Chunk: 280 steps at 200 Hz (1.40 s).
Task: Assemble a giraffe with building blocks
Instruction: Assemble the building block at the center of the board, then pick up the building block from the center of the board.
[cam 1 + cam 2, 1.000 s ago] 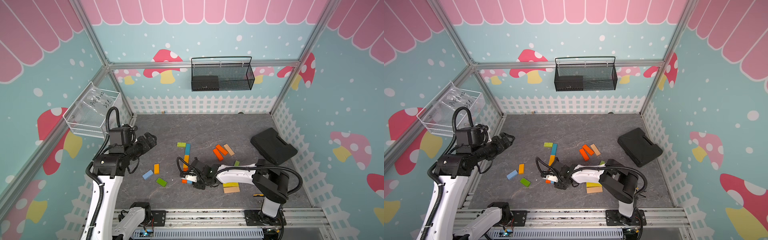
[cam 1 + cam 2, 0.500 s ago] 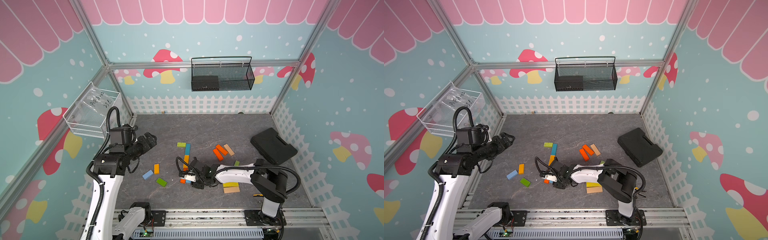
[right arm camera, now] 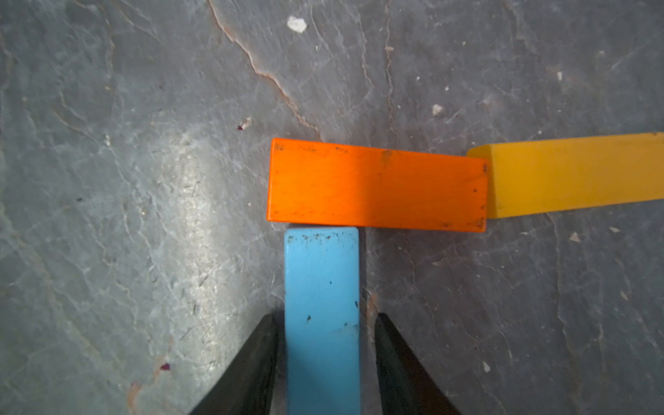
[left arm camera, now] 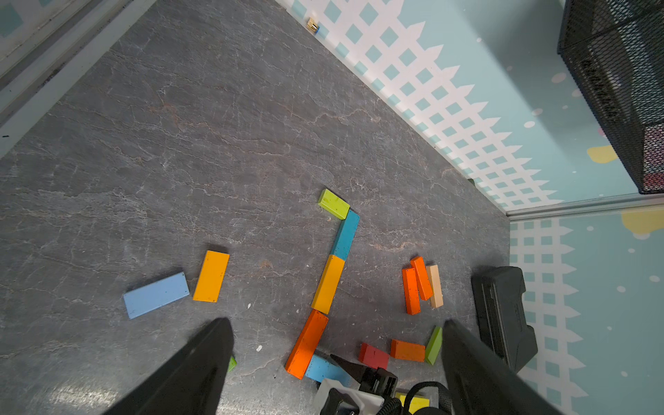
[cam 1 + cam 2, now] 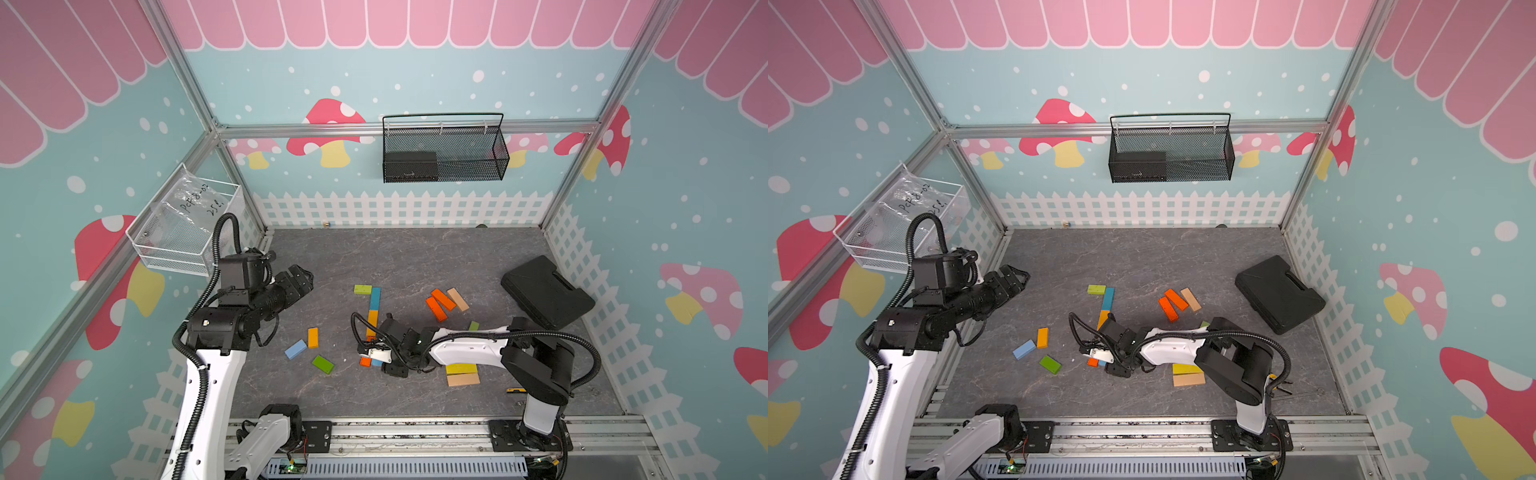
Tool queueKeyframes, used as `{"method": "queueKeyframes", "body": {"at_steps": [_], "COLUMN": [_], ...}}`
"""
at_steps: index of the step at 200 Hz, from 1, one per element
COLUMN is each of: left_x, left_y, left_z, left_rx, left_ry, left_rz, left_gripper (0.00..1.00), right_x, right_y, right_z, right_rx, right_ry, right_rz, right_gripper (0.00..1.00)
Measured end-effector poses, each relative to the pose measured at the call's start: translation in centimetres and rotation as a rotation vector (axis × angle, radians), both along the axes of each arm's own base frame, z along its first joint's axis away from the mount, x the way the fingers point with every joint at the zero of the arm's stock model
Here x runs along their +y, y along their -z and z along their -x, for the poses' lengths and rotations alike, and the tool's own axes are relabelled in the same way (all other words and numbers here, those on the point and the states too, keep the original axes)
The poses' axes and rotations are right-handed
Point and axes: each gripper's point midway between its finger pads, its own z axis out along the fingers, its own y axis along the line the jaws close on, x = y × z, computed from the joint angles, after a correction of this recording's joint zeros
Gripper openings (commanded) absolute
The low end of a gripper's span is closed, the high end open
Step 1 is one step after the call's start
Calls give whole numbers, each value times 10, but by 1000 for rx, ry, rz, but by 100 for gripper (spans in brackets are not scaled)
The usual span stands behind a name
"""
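Building blocks (image 5: pixel 312 337) number sixteen — left claw (image 5: pixel 306 277) spread, right claw (image 3: pixel 325 316) spread astride blue block (image 3: pixel 321 273).

Both top views overlook the whole floor (image 5: pixel 415 257) (wrist views sit nearer).

My right pincer (image 3: pixel 325 318) is black, and the light blue block (image 3: pixel 322 273) at it is flecked with dark chips. The orange block (image 3: pixel 377 185) is bright with scuffed dark corners, the yellow block (image 3: pixel 575 176) a golden shade. My table (image 3: pixel 107 179) is dark grey, veined pale and rust like slate.
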Motion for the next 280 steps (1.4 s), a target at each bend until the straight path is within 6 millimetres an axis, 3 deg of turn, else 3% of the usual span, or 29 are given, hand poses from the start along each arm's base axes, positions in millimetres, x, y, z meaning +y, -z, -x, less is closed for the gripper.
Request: {"method": "queueKeyframes", "body": {"at_steps": [102, 129, 164, 190, 208, 239, 280], "left_x": [0, 2, 8, 14, 15, 11, 9], "left_y": [2, 6, 20, 47, 81, 143, 183], "left_z": [-1, -4, -9, -19, -24, -15, -6], "left_rx": [8, 23, 84, 187, 300, 516, 661], "left_ry": [0, -5, -23, -33, -28, -1, 15], "left_rz": [-1, -14, -47, -77, -91, -131, -197], "left_gripper": [96, 96, 93, 92, 92, 91, 89], "right_x": [-9, -7, -8, -21, -32, -44, -58], "right_y": [-8, -40, -100, -135, -147, -146, -144], "right_z": [5, 4, -5, -31, -50, -58, -61], "right_rx": [20, -11, -82, -140, -190, -239, -282], "right_ry": [6, 9, 42, 151, 242, 328, 386], "right_rz": [24, -36, -172, -275, -313, -348, -385], "right_gripper": [66, 68, 70, 69, 68, 68, 68]}}
